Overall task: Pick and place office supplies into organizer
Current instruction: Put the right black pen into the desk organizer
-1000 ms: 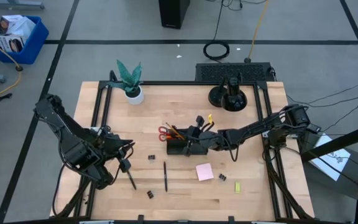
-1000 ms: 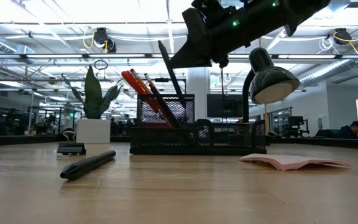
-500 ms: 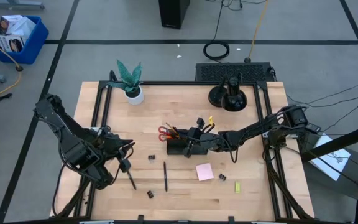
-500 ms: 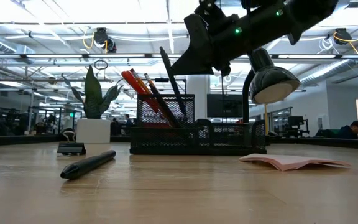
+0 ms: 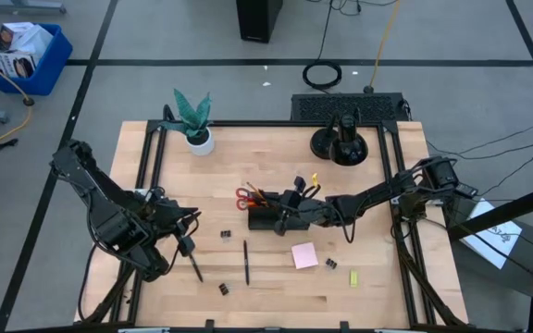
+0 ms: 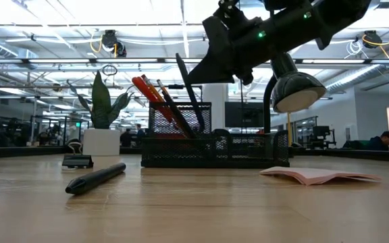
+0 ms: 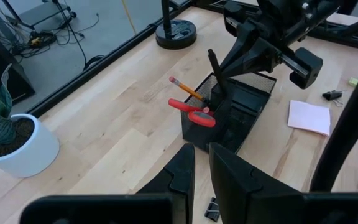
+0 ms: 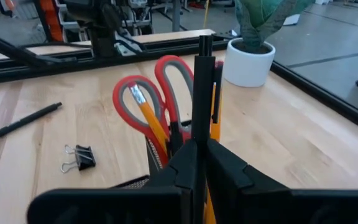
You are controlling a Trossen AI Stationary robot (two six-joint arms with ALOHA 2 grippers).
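Organizer (image 5: 268,218): low black wire-mesh desk tray, centre of the high view on the pale wooden table (image 5: 155,185). Red-handled scissors (image 5: 242,195) and orange pencils (image 5: 259,195) stand in its left end. Right gripper (image 5: 283,218) sits over it, fingers closed on a slim black pen (image 5: 279,220). Left gripper (image 5: 185,246) at lower left, empty, a second black pen (image 5: 194,265) on the table below it. A third black pen (image 5: 246,261) lies loose at lower centre, the pink sticky-note pad (image 5: 304,255) right of it. White-potted green plant (image 5: 193,120) at upper left.

Low view: organizer at mid-frame, pencils and scissors leaning left out of its tall cell. The held pen (image 6: 190,91) tilts down into that cell from the right gripper (image 6: 196,66) above. Loose pen (image 6: 96,178) at lower left, pad (image 6: 316,175) at right. Open office hall behind.

Left wrist view: left fingers (image 7: 178,176) nearly together at the bottom; they hold nothing. Organizer (image 7: 236,112) at centre.

Right wrist view: fingers (image 8: 225,167) clamp the upright pen (image 8: 202,87); scissors (image 8: 151,93) behind, black binder clip (image 8: 79,156) at left.
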